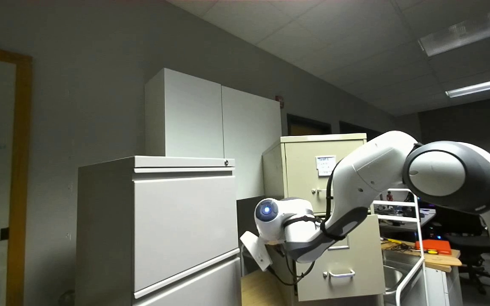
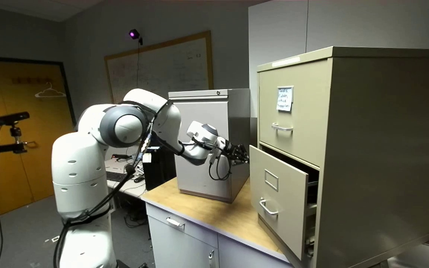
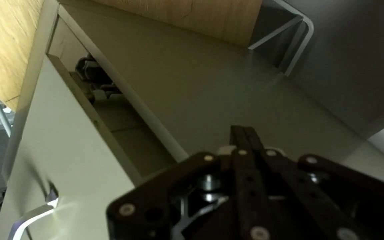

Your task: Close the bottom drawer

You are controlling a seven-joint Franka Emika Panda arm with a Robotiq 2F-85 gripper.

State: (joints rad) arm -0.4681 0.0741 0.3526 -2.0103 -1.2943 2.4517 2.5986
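A beige filing cabinet point(image 2: 382, 149) stands in both exterior views point(image 1: 300, 170). Its bottom drawer point(image 2: 289, 203) is partly open, and its front sticks out from the cabinet. The drawer front also shows in an exterior view point(image 1: 366, 255) and in the wrist view point(image 3: 68, 140), with a silver handle point(image 3: 33, 218). Dark items point(image 3: 95, 73) lie inside it. My gripper point(image 2: 245, 156) is beside the drawer front's near upper corner; I cannot tell if they touch. In the wrist view my gripper point(image 3: 244, 130) has its fingers together, nothing between them, with the cabinet's side panel behind.
A light grey cabinet point(image 2: 203, 111) stands on a wooden counter point(image 2: 199, 210) close behind the wrist. A tall pale wall cabinet point(image 1: 194, 114) is behind. A white metal frame point(image 1: 413, 272) stands beside the filing cabinet. Cables point(image 2: 220, 173) hang from the wrist.
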